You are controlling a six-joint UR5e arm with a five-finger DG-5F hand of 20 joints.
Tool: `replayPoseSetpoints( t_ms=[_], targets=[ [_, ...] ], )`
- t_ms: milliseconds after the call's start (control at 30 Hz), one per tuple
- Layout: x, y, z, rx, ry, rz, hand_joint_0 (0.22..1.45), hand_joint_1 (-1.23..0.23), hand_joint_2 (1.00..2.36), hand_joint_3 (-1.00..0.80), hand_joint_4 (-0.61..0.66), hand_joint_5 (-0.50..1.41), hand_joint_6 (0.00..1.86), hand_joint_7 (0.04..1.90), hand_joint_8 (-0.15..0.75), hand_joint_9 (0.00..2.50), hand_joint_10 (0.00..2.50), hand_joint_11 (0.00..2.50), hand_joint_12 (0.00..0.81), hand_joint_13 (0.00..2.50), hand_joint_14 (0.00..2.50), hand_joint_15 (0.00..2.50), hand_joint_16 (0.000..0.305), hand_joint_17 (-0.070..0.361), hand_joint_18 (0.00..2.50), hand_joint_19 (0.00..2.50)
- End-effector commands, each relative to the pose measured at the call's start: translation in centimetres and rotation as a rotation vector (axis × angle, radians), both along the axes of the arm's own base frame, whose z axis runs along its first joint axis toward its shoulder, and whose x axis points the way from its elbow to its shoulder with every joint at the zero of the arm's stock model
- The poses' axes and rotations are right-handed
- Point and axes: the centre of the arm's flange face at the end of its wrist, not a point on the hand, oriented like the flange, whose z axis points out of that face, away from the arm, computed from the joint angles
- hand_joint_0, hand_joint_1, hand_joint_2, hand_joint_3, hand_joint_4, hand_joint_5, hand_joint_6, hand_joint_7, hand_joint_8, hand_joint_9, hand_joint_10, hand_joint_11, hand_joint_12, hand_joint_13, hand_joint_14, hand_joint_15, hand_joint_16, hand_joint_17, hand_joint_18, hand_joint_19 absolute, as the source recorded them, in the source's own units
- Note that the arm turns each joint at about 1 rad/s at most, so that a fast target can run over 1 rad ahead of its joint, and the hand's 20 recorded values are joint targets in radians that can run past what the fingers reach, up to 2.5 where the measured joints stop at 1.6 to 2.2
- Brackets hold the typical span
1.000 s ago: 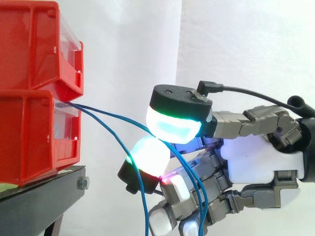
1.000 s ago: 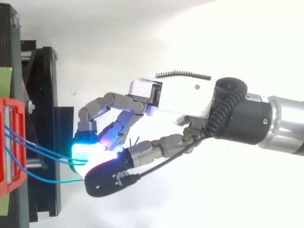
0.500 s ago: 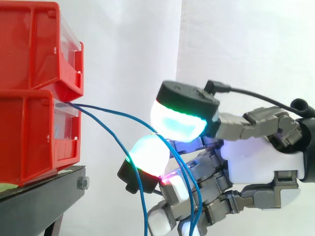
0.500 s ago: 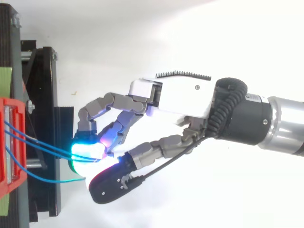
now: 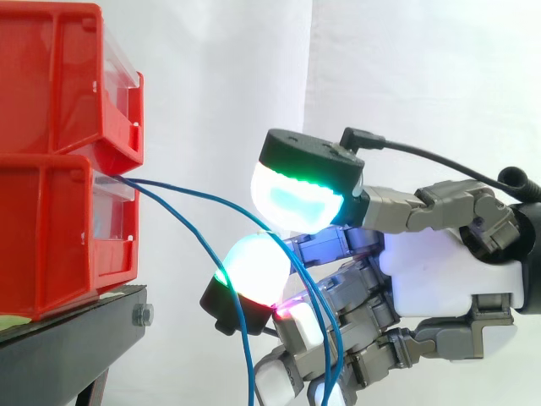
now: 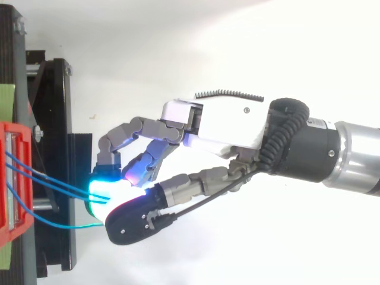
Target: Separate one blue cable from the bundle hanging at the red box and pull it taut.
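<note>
Starting closest to us in the side view, we see a loose strand of the bundle hanging straight down in front of the lower glowing pad, outside the grip. If the hand draws back, we think this strand could catch on that fingertip and be dragged along.

Just behind it, the thumb and one finger are curled toward each other, and their pads pinch the blue cable where it arcs over from the red box. From above, two blue lines run into the glow. We cannot tell whether one or both sit between the pads, so the pull may bring two cables.

Further in, more strands run down across the other curled fingers, where they could tangle.

Beyond, the cable meets the red box on the black stand, before the white curtain. It sags there, so tension will arrive abruptly, and the thin cable may slip out of the soft pads or tug the box.
</note>
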Motion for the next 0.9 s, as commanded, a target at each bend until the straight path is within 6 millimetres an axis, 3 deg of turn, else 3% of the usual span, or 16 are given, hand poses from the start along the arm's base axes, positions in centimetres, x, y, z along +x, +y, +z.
replayPoseSetpoints(
  t_ms=[0, 200, 267, 367, 533, 633, 867],
  targets=[
    [-0.02, 0.02, -0.03, 0.0, 0.002, 0.0, 0.66, -0.72, 1.01, -0.31, 0.18, -0.2, 0.81, 1.13, 0.343, 0.98, 0.02, 0.89, 0.4, 0.82, 0.02, 0.56, 0.048, 0.108, 0.85, 0.68],
    [-0.04, 0.01, -0.08, 0.0, 0.002, 0.0, 0.75, -0.82, 1.01, -0.37, 0.2, -0.22, 0.84, 1.07, 0.328, 0.92, 0.02, 0.91, 0.393, 0.8, 0.02, 0.54, 0.048, 0.108, 0.81, 0.61],
    [-0.04, 0.14, -0.08, 0.0, 0.002, 0.003, 0.69, -0.82, 1.0, -0.5, 0.2, -0.23, 0.84, 1.06, 0.328, 0.91, 0.02, 0.91, 0.388, 0.8, 0.02, 0.55, 0.048, 0.107, 0.81, 0.61],
    [-0.04, 0.13, -0.08, 0.0, 0.002, 0.001, 0.59, -0.72, 1.0, -0.5, 0.2, -0.23, 0.84, 1.05, 0.33, 0.92, 0.02, 0.9, 0.395, 0.8, 0.02, 0.55, 0.048, 0.108, 0.8, 0.64],
    [-0.03, 0.24, -0.08, 0.0, 0.002, 0.003, 0.62, -0.72, 1.0, -0.5, 0.19, -0.23, 0.83, 1.04, 0.321, 0.9, 0.02, 0.9, 0.396, 0.79, 0.02, 0.56, 0.049, 0.111, 0.78, 0.65],
    [-0.05, 0.46, -0.1, -0.001, 0.004, 0.004, 0.55, -0.6, 1.0, -0.5, 0.19, -0.23, 0.83, 1.03, 0.335, 0.92, 0.02, 0.88, 0.403, 0.79, 0.02, 0.56, 0.051, 0.115, 0.78, 0.66],
    [-0.03, 0.46, -0.08, 0.0, 0.002, 0.004, 0.62, -0.44, 1.0, -0.5, 0.18, -0.22, 0.82, 1.03, 0.327, 0.95, 0.02, 0.87, 0.399, 0.81, 0.02, 0.56, 0.049, 0.11, 0.8, 0.68]
  ],
)
